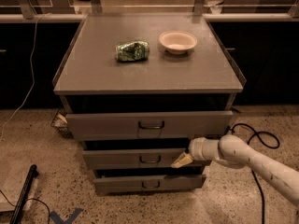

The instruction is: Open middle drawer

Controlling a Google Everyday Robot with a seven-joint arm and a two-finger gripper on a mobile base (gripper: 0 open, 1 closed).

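A grey cabinet holds three drawers, all pulled out a little. The middle drawer is a shallow grey front with a small dark bar handle at its centre. The top drawer juts out furthest above it; the bottom drawer sits below. My gripper comes in from the right on a white arm and lies against the right part of the middle drawer's front, to the right of the handle. It holds nothing that I can see.
On the cabinet top lie a crumpled green bag and a white bowl. A black cable loops on the floor at the right. A dark rod lies on the floor at the lower left.
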